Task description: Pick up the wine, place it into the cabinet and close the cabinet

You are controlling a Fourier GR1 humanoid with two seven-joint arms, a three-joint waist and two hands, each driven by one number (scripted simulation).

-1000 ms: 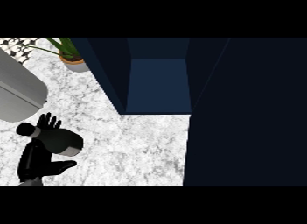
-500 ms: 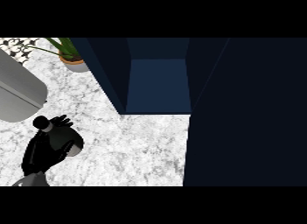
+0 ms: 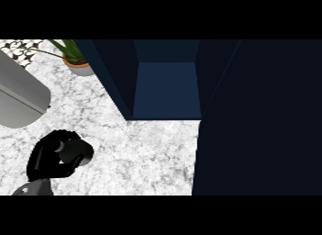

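My left hand (image 3: 55,158) hangs over the marble counter (image 3: 143,156) at the lower left, fingers curled around a dark wine bottle. The open cabinet (image 3: 167,89) stands ahead, its blue interior showing, its dark door (image 3: 265,119) filling the right side. The wine bottle is partly hidden by my fingers. A potted plant (image 3: 74,57) sits at the back left, near a grey appliance (image 3: 11,94).

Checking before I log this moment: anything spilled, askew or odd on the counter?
Nothing spilled or askew. The cabinet stands open and looks empty, and the left hand is curled around a wine bottle over the counter.
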